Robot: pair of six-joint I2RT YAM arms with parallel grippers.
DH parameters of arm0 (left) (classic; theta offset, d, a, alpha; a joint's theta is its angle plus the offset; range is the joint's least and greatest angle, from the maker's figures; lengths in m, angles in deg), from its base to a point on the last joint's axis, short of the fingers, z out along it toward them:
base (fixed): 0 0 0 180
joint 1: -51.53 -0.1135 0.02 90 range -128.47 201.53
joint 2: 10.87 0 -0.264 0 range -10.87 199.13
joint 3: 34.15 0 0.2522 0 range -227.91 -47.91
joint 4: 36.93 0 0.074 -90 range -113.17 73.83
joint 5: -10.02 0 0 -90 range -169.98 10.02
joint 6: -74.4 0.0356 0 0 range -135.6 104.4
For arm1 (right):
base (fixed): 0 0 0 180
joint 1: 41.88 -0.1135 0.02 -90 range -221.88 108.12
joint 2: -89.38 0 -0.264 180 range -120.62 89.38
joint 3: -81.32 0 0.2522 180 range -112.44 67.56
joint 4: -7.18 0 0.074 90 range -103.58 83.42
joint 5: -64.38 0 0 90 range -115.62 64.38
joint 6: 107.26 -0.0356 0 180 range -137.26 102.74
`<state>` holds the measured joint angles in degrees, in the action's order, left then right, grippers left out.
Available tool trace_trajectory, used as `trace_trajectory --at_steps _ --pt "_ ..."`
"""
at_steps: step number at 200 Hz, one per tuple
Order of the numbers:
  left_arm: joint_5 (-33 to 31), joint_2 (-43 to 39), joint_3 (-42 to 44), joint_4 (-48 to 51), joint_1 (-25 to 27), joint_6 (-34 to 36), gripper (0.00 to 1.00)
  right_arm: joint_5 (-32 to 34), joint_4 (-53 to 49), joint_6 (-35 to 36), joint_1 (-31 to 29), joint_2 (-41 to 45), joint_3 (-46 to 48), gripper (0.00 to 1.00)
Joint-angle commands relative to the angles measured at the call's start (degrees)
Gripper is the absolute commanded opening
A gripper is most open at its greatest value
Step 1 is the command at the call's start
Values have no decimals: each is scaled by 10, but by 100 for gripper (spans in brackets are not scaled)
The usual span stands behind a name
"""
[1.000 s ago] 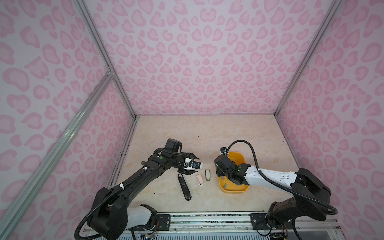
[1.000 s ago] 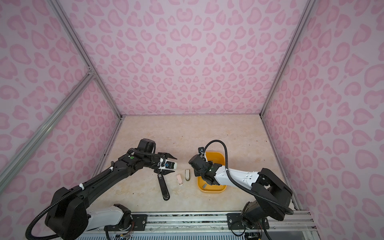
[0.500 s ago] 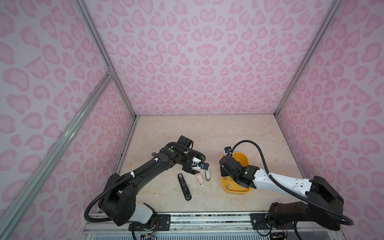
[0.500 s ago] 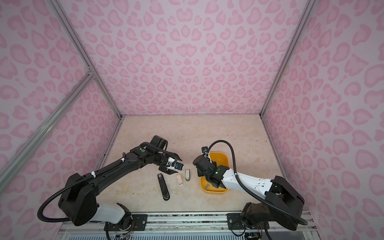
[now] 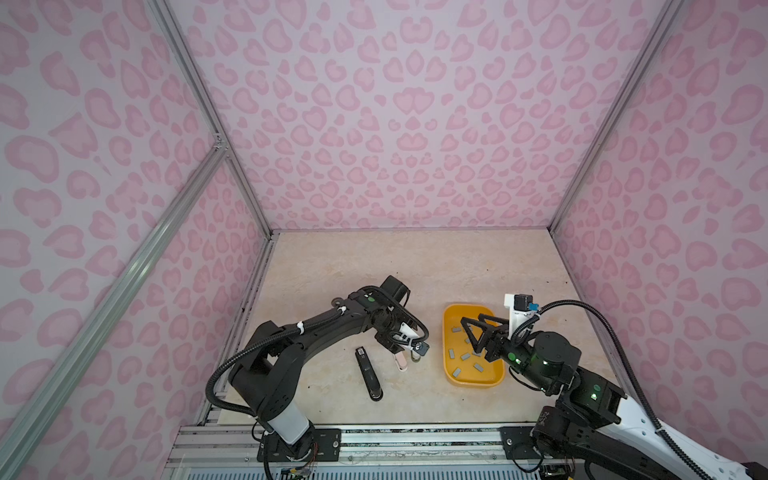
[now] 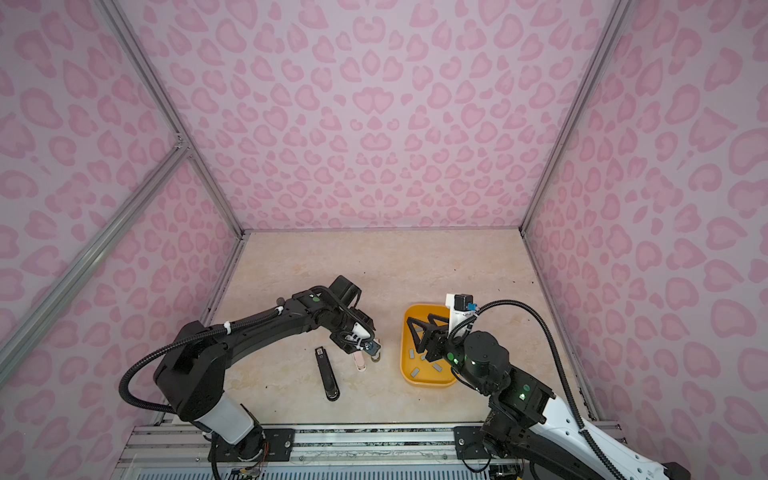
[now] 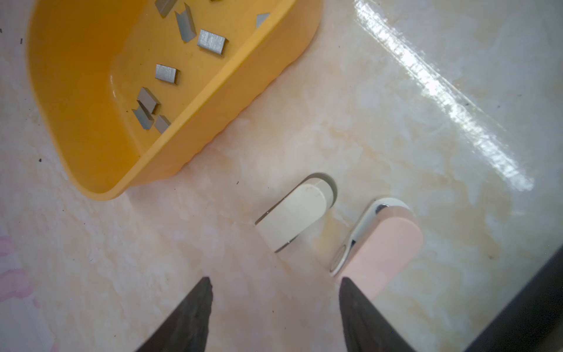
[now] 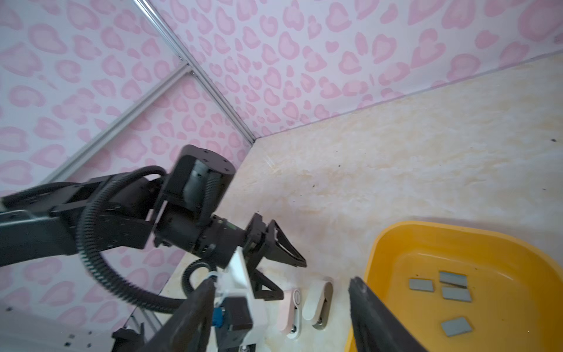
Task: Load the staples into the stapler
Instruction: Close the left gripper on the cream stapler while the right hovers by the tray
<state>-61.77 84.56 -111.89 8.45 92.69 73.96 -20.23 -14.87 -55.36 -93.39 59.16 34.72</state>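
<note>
**Both tools empty: one over the staplers, one over the staples.**

Nearest the table's front edge lies a long black stapler (image 5: 369, 376), with neither tool on it. Just beyond it, the pink stapler (image 7: 380, 247) and the cream stapler (image 7: 294, 218) sit side by side, close but not touching. Your left tool (image 7: 274, 280) hangs low over them with its jaws apart and nothing between. It is probably there to steady or open one for loading, though I can't tell which. Toward the right edge, the staples (image 7: 166, 74) lie loose on the floor of the yellow tray (image 7: 76, 122), and none is out yet. Your right tool (image 8: 280, 280) hovers above the tray, jaws spread and empty, pointing nearly level, too high to pinch a strip. Expect those flat strips to be awkward to pinch off the tray floor.
</note>
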Motion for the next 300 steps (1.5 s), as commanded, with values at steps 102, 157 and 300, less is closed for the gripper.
trace_trajectory --at_steps 102,157,300 --pt "-64 113 -87 50 50 49 63 -113 107 -44 -17 -27 24 72" --pt "-89 137 -102 66 68 40 57 20 -36 8 3 62 9 82" --pt "-118 154 -124 112 102 34 43 -43 -106 30 133 135 6 88"
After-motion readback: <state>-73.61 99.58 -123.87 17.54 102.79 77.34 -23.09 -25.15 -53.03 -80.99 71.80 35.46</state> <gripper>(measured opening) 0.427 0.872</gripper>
